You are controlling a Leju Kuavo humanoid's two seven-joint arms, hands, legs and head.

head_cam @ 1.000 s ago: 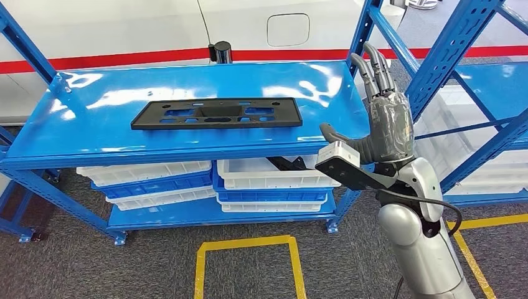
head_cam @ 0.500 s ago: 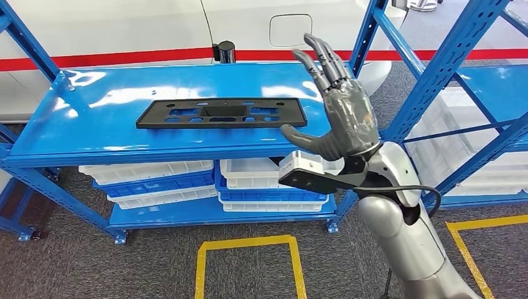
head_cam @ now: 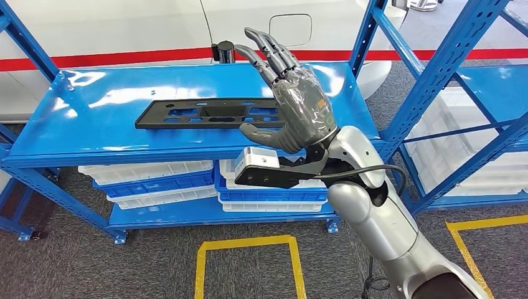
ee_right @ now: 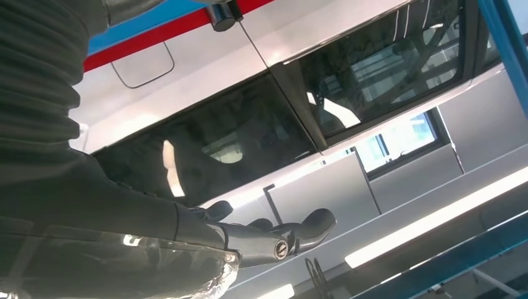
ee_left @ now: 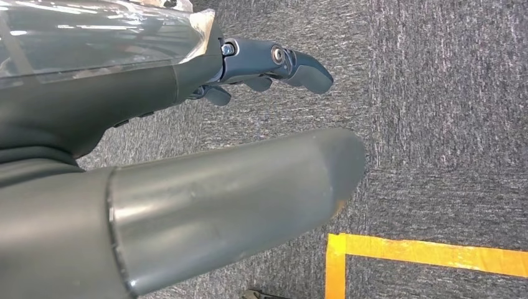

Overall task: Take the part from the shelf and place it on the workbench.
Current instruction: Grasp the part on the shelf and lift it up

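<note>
The right hand (head_cam: 297, 112) is raised above the blue shelf (head_cam: 93, 131), fingers spread apart and holding nothing. The black part (head_cam: 205, 114) lies flat on the shelf top, just beyond the thumb, its end hidden behind the palm. The left hand (ee_left: 187, 124) hangs over grey carpet, empty; its fingers are stretched out
</note>
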